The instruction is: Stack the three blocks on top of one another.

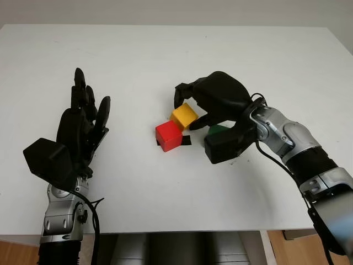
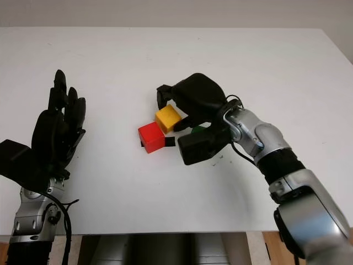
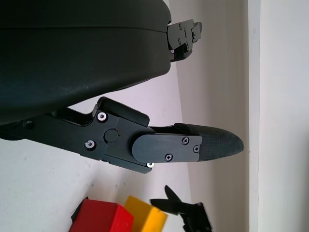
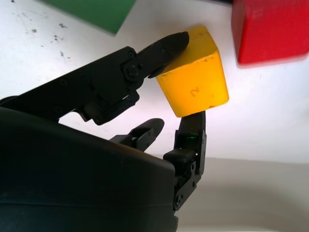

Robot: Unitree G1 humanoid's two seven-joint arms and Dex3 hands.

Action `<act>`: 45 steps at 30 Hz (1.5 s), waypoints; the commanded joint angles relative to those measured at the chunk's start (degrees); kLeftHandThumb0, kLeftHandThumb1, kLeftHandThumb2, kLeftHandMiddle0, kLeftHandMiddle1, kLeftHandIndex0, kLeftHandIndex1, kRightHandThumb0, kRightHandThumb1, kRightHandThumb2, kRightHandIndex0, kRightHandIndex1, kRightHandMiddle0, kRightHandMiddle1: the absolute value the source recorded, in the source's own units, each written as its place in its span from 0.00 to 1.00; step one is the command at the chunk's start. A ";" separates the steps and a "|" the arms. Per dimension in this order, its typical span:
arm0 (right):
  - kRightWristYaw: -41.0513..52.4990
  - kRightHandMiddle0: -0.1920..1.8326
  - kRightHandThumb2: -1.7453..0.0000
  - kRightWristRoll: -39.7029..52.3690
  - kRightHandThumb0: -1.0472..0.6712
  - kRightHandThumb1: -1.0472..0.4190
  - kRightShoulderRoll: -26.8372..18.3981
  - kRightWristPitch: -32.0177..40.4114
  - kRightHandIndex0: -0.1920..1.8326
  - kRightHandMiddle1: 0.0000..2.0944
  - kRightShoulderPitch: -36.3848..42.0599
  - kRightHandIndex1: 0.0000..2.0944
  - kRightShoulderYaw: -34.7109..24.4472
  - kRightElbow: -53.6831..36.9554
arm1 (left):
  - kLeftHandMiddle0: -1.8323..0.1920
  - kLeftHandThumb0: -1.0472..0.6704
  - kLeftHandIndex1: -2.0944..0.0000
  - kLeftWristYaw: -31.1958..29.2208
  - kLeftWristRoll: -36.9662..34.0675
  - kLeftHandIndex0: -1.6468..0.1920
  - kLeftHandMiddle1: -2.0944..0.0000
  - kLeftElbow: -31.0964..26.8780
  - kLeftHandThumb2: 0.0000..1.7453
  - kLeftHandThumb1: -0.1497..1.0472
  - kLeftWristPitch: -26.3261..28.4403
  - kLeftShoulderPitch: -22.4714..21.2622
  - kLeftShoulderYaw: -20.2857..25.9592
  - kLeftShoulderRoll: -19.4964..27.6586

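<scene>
My right hand [image 1: 190,113] is shut on the yellow block [image 1: 183,116], pinching it between fingers; the right wrist view shows fingertips [image 4: 169,44] pressed on opposite faces of the yellow block [image 4: 195,77]. The block hangs tilted just behind and right of the red block [image 1: 169,136], which sits on the table. A green block [image 1: 218,130] lies on the table under the right palm, mostly hidden. My left hand [image 1: 85,113] is open, held above the table at the left.
The white table [image 1: 165,61] stretches wide behind and beside the blocks. Its front edge [image 1: 182,231] runs close to my arms. A small black mark [image 1: 186,141] lies beside the red block.
</scene>
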 commanded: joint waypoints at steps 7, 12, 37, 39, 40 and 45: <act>13.01 0.29 0.97 12.72 0.41 0.06 1.23 5.74 0.37 0.66 -5.56 0.02 -6.93 0.88 | 1.00 0.14 1.00 -0.26 0.23 1.00 0.98 -0.70 0.24 1.00 -0.18 1.14 -0.27 -0.02; 16.14 0.28 0.97 15.11 0.40 0.06 0.72 7.56 0.36 0.68 -6.74 0.02 -8.28 0.55 | 1.00 0.14 1.00 -0.30 -0.06 1.00 0.98 -1.02 0.24 1.00 0.18 1.33 -0.12 -0.10; 41.95 0.23 0.97 31.78 0.36 0.06 4.66 27.00 0.29 0.80 -3.23 0.00 -11.55 -6.70 | 1.00 0.15 1.00 -0.93 0.08 1.00 1.00 -1.69 0.25 1.00 0.52 1.53 -0.03 0.56; 42.41 0.24 0.97 31.79 0.34 0.06 4.96 26.46 0.29 0.80 -3.07 0.00 -11.43 -5.97 | 1.00 0.15 1.00 -0.89 0.11 1.00 1.00 -1.56 0.25 1.00 0.28 1.41 -0.03 0.51; 42.55 0.24 0.97 31.92 0.34 0.06 5.19 26.74 0.29 0.80 -3.00 0.00 -11.49 -5.72 | 1.00 0.15 1.00 -0.91 0.00 1.00 1.00 -1.54 0.25 1.00 0.25 1.38 0.01 0.45; 43.39 0.25 0.97 33.07 0.33 0.07 6.25 26.84 0.29 0.81 -2.59 0.01 -11.80 -4.38 | 1.00 0.15 1.00 -0.70 -0.01 1.00 0.99 -1.57 0.25 1.00 0.51 1.36 0.04 0.38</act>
